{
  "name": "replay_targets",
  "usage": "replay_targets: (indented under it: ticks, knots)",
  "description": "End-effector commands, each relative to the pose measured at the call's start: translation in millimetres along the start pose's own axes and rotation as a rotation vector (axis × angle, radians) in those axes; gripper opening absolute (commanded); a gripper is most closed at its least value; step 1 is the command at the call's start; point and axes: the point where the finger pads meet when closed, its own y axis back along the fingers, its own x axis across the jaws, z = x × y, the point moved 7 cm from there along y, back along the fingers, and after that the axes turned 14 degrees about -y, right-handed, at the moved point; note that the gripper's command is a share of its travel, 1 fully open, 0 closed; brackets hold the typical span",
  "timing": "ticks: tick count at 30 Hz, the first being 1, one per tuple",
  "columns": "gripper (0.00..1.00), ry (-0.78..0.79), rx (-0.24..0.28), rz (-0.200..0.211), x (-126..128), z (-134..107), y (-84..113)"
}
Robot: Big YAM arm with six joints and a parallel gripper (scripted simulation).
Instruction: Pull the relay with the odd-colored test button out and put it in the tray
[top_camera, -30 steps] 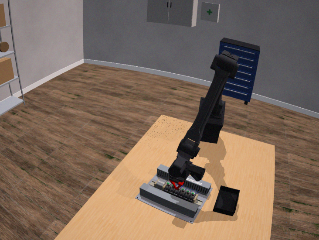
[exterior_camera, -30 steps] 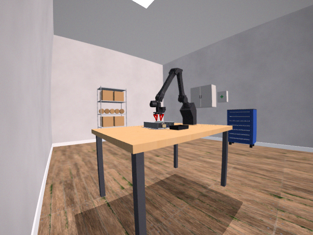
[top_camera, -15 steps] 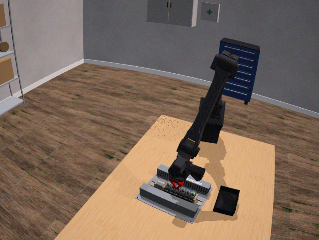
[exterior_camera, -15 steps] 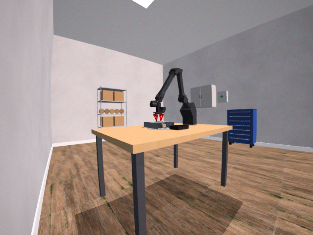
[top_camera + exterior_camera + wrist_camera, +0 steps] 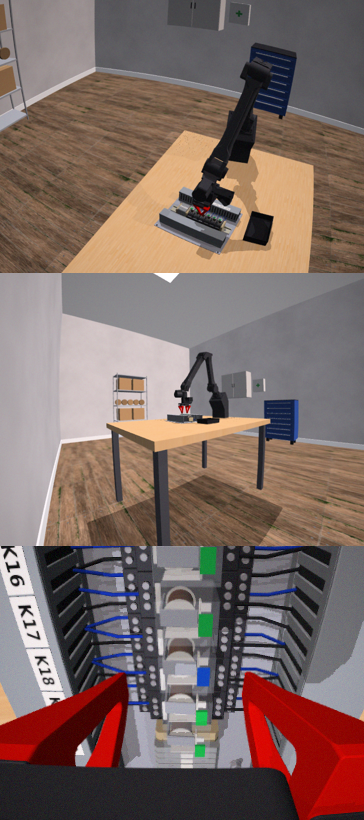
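A row of relays sits in sockets on the grey panel (image 5: 200, 223). In the wrist view several relays have green test buttons (image 5: 207, 561) and one relay has a blue button (image 5: 203, 677). My gripper (image 5: 185, 683) with red fingers is open and empty. It hovers just above the row, a finger on each side of the blue-button relay, not touching it. In the top view the red fingers (image 5: 201, 210) sit over the middle of the row. In the exterior view the gripper (image 5: 183, 408) hangs a little above the panel. The black tray (image 5: 258, 227) stands open side up to the panel's right.
Grey wire ducts (image 5: 188, 229) run along both sides of the relay row, with labels K16 to K18 (image 5: 27, 621) on one. The arm's base (image 5: 242, 143) stands at the back of the bench. The tray also shows in the exterior view (image 5: 208, 420).
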Motion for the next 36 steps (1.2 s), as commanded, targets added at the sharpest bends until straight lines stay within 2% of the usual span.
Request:
replay_targets:
  ticks: [1, 9, 22, 36]
  knots:
    - [0.59, 0.010, -0.014, -0.044, -19, 7, 7.9]
    - [0.59, 0.007, -0.014, -0.031, -14, 8, -6.3]
    - [0.59, 0.002, -0.014, -0.032, -16, 9, -20.5]
    - [0.59, 0.005, -0.015, -0.033, -15, 9, -28.2]
